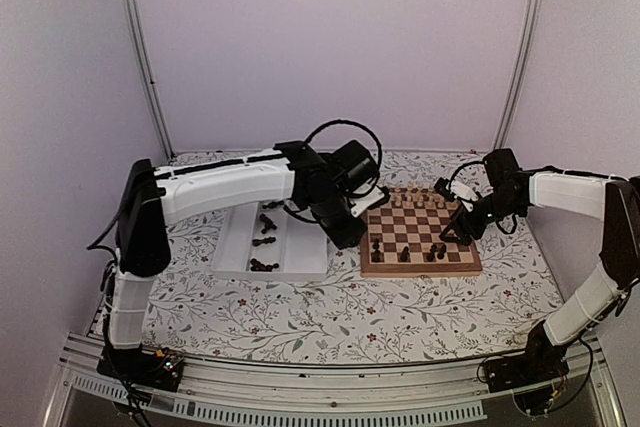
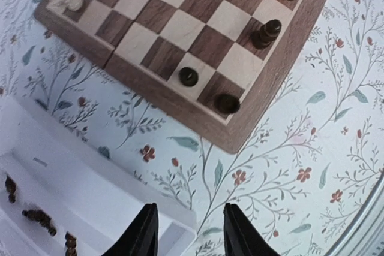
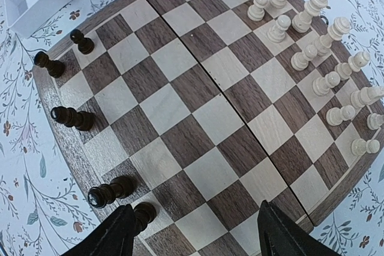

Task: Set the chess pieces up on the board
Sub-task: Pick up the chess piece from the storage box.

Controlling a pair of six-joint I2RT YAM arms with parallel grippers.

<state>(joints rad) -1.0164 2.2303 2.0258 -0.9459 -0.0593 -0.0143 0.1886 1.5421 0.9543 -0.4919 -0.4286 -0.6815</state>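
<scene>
The board (image 1: 421,234) lies right of centre. A few black chess pieces (image 1: 377,245) stand along its near edge; in the right wrist view several black pieces (image 3: 72,117) line the left edge. More black pieces (image 1: 265,224) lie in the white tray (image 1: 232,247). My left gripper (image 1: 350,234) hovers between tray and board, open and empty (image 2: 189,232), over the tray's corner. My right gripper (image 1: 458,230) is open and empty (image 3: 198,232) above the board's near right part, one finger (image 3: 114,235) beside a black piece (image 3: 143,213).
Pale wooden pieces (image 3: 312,46) fill the board's far rows (image 1: 420,199). The floral tablecloth (image 1: 330,317) covers the table. The tray's wall (image 2: 90,166) and a few black pieces (image 2: 36,215) show at the lower left of the left wrist view. Metal posts stand at the back.
</scene>
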